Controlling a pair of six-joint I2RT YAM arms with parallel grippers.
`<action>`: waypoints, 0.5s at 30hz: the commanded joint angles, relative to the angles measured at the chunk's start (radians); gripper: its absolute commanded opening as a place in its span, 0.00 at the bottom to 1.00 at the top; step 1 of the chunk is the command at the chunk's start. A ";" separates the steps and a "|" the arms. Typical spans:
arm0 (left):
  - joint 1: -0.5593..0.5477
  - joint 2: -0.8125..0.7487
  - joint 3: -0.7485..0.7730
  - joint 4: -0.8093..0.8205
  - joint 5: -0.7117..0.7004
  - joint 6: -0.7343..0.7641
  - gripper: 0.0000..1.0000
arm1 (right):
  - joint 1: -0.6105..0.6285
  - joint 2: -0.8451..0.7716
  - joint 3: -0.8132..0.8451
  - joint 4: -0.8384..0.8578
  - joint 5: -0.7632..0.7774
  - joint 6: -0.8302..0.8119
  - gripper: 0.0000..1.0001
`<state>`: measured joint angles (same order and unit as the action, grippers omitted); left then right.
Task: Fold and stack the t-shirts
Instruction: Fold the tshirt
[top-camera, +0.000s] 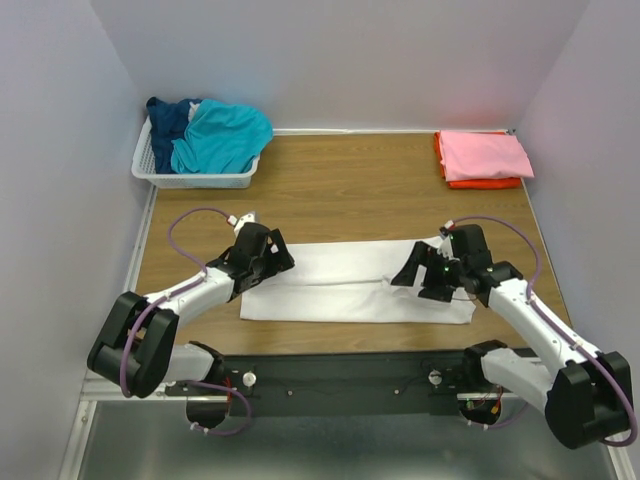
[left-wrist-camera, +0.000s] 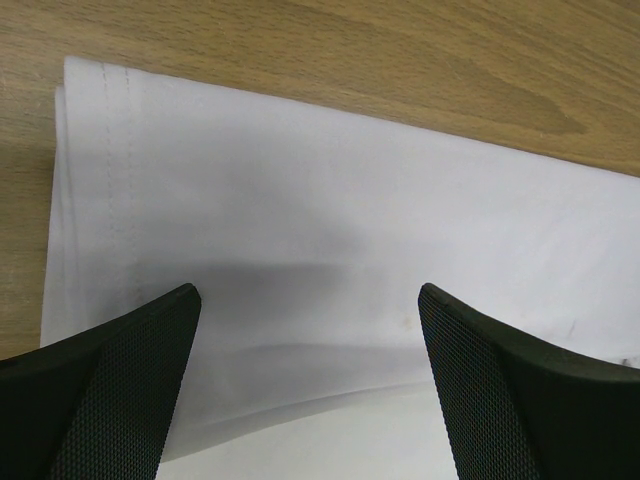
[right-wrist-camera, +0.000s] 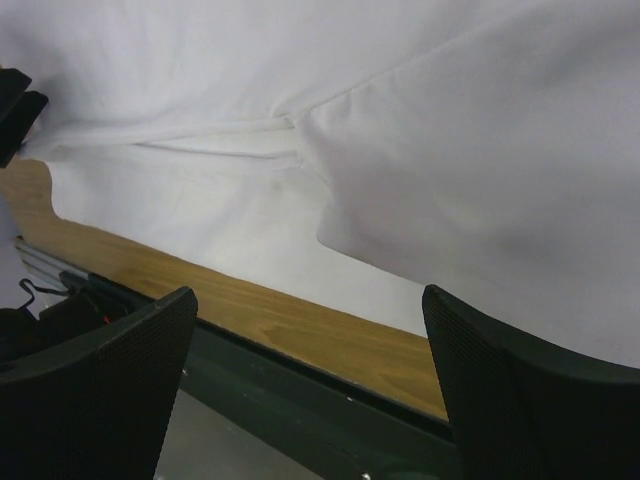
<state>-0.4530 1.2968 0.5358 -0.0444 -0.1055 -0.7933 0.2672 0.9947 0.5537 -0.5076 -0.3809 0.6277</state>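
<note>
White t-shirt (left-wrist-camera: 330, 200) stitching: left wrist only. Left end effector (left-wrist-camera: 310, 305), right end effector (right-wrist-camera: 310, 300) released.

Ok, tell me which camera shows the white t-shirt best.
Top external: it shows nearly all the white t-shirt lying flat as a long strip on the table. The left wrist view shows only its stitched hem end; the right wrist view only a close patch of folds near the table's edge.

Soft, even overhead light fills the top view, without glare. In the left wrist view a faint grey shadow bands the flat white cloth t-shirt (left-wrist-camera: 330, 180) mid-frame; the black mesh-textured fingertips (left-wrist-camera: 110, 400) at the bottom corners are in sharp focus.
</note>
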 joint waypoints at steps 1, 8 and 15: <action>0.000 0.018 0.013 -0.023 -0.043 0.014 0.98 | 0.004 0.036 0.095 -0.040 0.106 -0.011 1.00; 0.002 -0.001 -0.003 -0.034 -0.051 0.006 0.98 | 0.004 0.215 0.167 0.114 0.060 -0.011 1.00; 0.002 -0.024 -0.016 -0.035 -0.051 -0.003 0.98 | 0.061 0.314 0.140 0.285 -0.050 0.018 1.00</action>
<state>-0.4530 1.2961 0.5373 -0.0502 -0.1211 -0.7940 0.2901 1.2694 0.7021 -0.3256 -0.3767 0.6346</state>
